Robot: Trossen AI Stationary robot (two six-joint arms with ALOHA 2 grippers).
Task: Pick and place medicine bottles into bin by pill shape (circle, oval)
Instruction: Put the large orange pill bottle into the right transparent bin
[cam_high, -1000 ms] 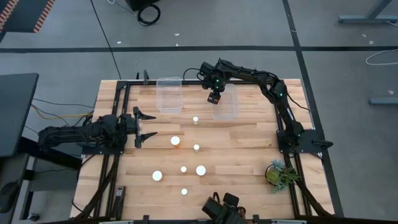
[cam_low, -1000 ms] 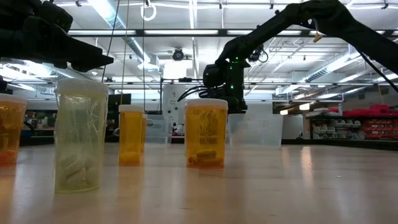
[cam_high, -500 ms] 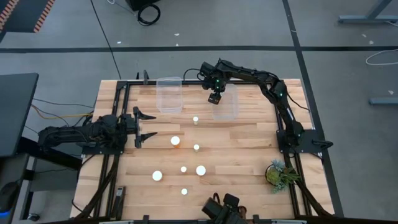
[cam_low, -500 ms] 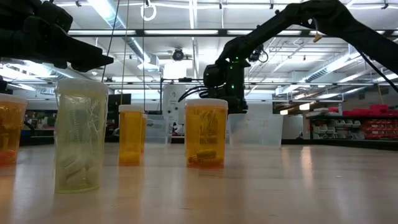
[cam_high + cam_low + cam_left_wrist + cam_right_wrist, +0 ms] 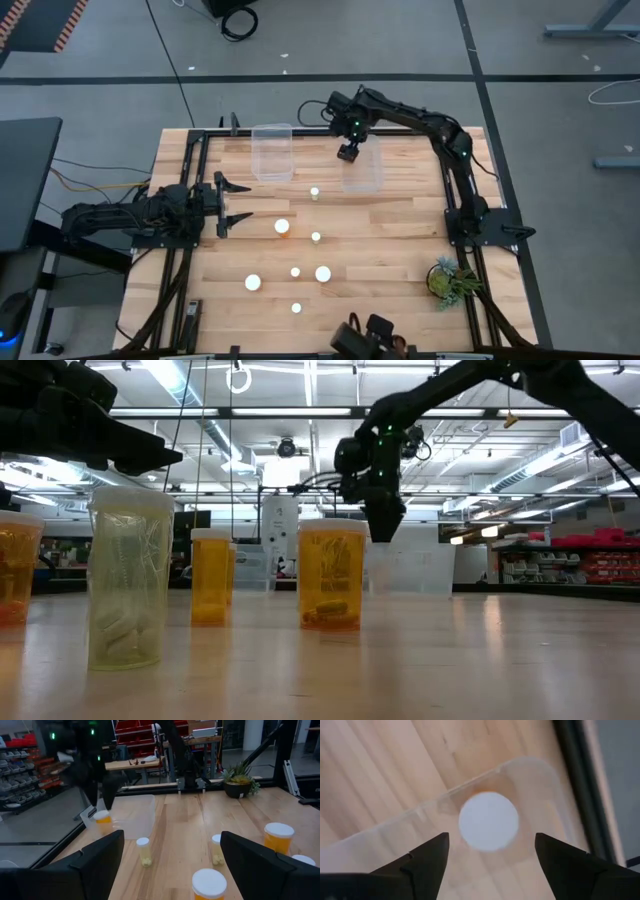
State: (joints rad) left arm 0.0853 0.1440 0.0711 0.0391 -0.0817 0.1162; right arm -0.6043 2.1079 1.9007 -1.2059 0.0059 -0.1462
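Observation:
Several amber medicine bottles with white caps stand on the wooden table; one is near the middle (image 5: 282,227) and another shows in the low view (image 5: 332,575). One more bottle (image 5: 488,821) stands upright inside the right clear bin (image 5: 362,168); it also shows in the left wrist view (image 5: 103,822). My right gripper (image 5: 349,152) hangs open and empty straight above that bottle, one finger to each side of its cap and clear of it. My left gripper (image 5: 240,203) waits open and empty at the table's left side.
A second clear bin (image 5: 272,152) stands at the far edge, left of the first. A small green potted plant (image 5: 447,278) sits at the near right. The black frame rails run along the table's sides. Bare wood lies between the bins and the bottles.
My right gripper has risen above the right bin and gone a little toward the table's far edge. The bottles on the table have stayed where they were.

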